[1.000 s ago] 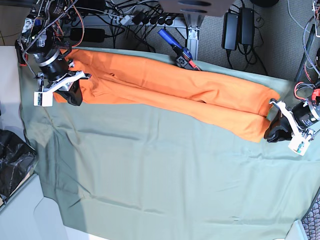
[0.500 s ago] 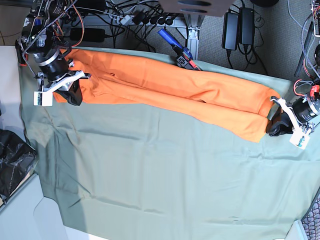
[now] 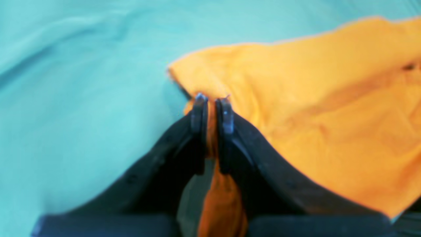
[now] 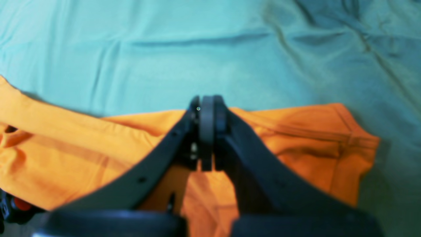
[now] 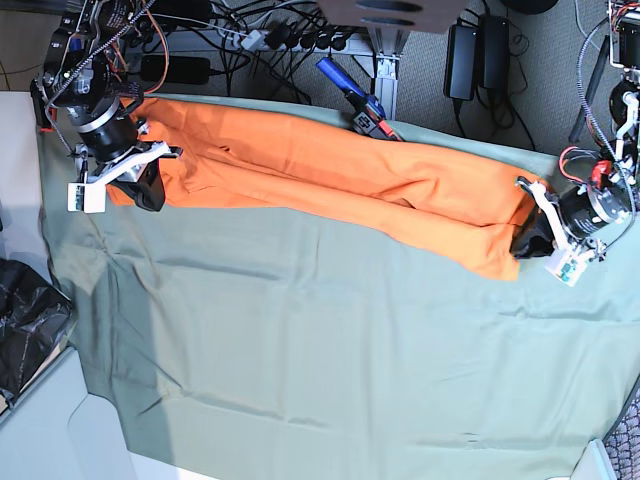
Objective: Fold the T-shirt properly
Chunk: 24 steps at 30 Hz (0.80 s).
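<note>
The orange T-shirt [image 5: 330,170] lies as a long narrow band across the far part of the sage-green cloth [image 5: 320,340], from upper left to right. My left gripper [image 5: 528,240] is at its right end, slightly open around a pinch of orange fabric, as the left wrist view shows [image 3: 212,102]. My right gripper [image 5: 150,190] is at the shirt's left end. In the right wrist view [image 4: 207,105] its fingers are pressed together at the shirt's near edge [image 4: 296,131], with orange cloth under them.
A blue-handled tool [image 5: 350,95] lies just beyond the cloth's far edge. Power bricks [image 5: 475,55] and cables sit behind it. A black bag [image 5: 25,320] lies off the cloth's left edge. The green cloth's front edge is near the bottom.
My left gripper has moved up and to the left in the base view, drawing the shirt's right end inward with it. My right gripper has stayed in place.
</note>
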Tool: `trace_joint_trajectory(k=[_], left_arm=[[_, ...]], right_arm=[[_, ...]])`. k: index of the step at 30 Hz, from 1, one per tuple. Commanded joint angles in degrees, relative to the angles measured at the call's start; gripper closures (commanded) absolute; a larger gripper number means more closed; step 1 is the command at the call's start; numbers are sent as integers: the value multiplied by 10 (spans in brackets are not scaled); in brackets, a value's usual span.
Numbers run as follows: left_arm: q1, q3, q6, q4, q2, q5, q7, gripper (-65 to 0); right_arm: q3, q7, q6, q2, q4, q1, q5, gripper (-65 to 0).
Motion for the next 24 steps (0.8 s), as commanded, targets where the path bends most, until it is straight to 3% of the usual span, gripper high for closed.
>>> trace_joint_trajectory(k=[1, 8, 14, 16, 18, 21, 23, 24], left_arm=[[-5, 5, 10, 1, -6, 9, -7, -60], [-16, 10, 69, -2, -14, 38, -10, -63], [-28, -32, 68, 0, -39, 22, 0, -64], [-28, -45, 68, 2, -45, -3, 12, -109], [-28, -56, 62, 9, -47, -33, 19, -194], [-27, -63, 16, 26, -48, -119, 52, -321], [-26, -63, -25, 43, -47, -199, 90, -327], [-24, -61, -25, 52, -47, -238, 108, -327]], right_arm=[[6, 12, 56, 9, 8, 3, 4, 0], [6, 13, 56, 9, 8, 3, 4, 0], [6, 13, 56, 9, 8, 3, 5, 0], [6, 13, 56, 9, 8, 5, 4, 0], [6, 13, 56, 9, 8, 5, 5, 0], [6, 13, 56, 9, 8, 5, 5, 0], [6, 13, 56, 9, 8, 5, 5, 0], [6, 13, 56, 9, 8, 5, 4, 0]])
